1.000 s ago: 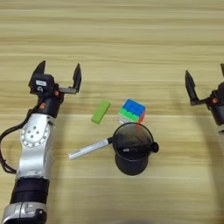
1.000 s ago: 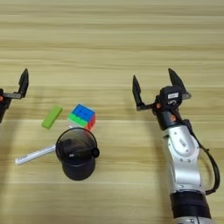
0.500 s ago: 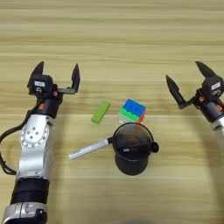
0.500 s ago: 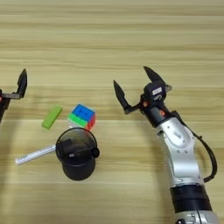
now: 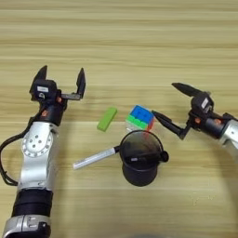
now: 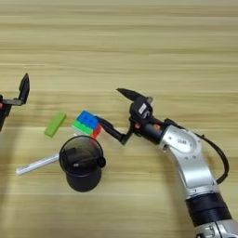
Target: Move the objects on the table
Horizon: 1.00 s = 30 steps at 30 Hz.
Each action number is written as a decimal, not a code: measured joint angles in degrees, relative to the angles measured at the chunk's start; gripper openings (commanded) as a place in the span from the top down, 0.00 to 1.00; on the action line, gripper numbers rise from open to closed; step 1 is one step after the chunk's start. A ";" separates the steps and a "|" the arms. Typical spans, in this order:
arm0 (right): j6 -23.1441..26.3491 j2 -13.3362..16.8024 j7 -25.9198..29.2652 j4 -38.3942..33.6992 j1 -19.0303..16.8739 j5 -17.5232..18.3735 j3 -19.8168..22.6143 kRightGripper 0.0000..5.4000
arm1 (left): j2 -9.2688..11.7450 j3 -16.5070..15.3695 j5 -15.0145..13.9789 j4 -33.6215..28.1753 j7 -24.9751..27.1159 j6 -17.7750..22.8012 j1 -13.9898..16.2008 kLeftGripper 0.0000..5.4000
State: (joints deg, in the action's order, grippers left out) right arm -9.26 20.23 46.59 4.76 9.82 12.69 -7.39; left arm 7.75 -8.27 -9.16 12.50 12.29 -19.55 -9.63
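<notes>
Wooden table (image 5: 139, 37) | right gripper (image 6: 111, 108) spread wide beside puzzle cube (image 6: 87, 123) | left gripper (image 5: 61, 76) wide, idle | risk: lower finger nudges cube into pen cup (image 6: 82, 162)

Setting: a desk or bench set up for robot handling trials; the room itself cannot be identified, since the table (image 5: 139, 42) fills both views. It is light wood with horizontal plank grain. The items on it are desk and stationery goods, grouped near the centre: a black mesh pen cup (image 5: 141, 158) standing upright with a black pen (image 5: 144, 158) lying across its mouth, a silver-white marker (image 5: 95, 158) lying just left of the cup, a green block (image 5: 107, 118) and a puzzle cube (image 5: 140, 118). Two metal robot arms with exposed black cable reach in from the near edge, which points to a lab or test station rather than a home.
</notes>
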 measured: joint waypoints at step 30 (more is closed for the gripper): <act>1.89 -2.83 2.60 9.94 3.74 -4.48 -5.81 0.00 | -0.38 0.25 0.00 0.60 -0.37 -0.03 -0.01 0.01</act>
State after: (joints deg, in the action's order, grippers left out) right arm -7.37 17.40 49.19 14.70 13.56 8.21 -13.19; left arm 7.38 -8.02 -9.17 13.11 11.92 -19.58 -9.64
